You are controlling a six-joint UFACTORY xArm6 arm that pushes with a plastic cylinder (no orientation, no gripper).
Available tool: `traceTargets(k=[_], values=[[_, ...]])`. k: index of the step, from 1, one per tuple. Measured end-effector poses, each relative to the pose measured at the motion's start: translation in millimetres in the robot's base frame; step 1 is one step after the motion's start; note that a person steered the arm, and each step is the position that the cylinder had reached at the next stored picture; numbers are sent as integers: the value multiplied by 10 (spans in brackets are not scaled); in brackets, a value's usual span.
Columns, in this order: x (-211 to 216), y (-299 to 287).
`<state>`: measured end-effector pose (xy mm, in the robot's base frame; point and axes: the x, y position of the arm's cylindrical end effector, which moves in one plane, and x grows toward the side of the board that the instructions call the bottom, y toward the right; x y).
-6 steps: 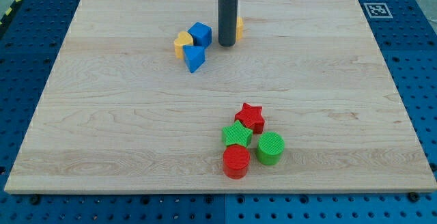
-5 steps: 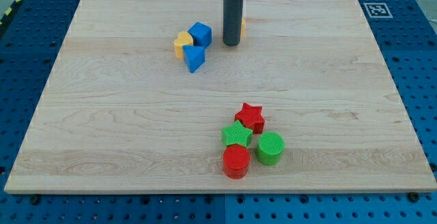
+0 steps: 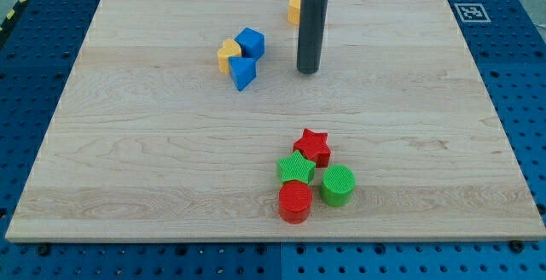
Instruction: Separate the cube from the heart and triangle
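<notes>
Blue plastic cube (image 3: 251, 41) touching yellow heart (image 3: 228, 54) and blue triangle (image 3: 242, 72), my tip (image 3: 307, 71) well right of cube, no hand fitted, possibly yellow block (image 3: 294, 9) behind rod.

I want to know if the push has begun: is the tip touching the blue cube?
No: my tip stands on bare board to the view's right of the blue cube, with a clear gap between them.

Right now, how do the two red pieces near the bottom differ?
The red star has points, while the red cylinder is round with a flat top. The star sits at the cluster's top, the cylinder at its bottom. Both are red and both touch the green star. My tip is far above them.
</notes>
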<state>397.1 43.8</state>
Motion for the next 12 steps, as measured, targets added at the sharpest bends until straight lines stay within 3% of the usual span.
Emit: traceTargets(k=[1,3,8,10,12], values=[[191,-348],[76,-1406],[-662,-905],[-595,-307],[-627,-201]])
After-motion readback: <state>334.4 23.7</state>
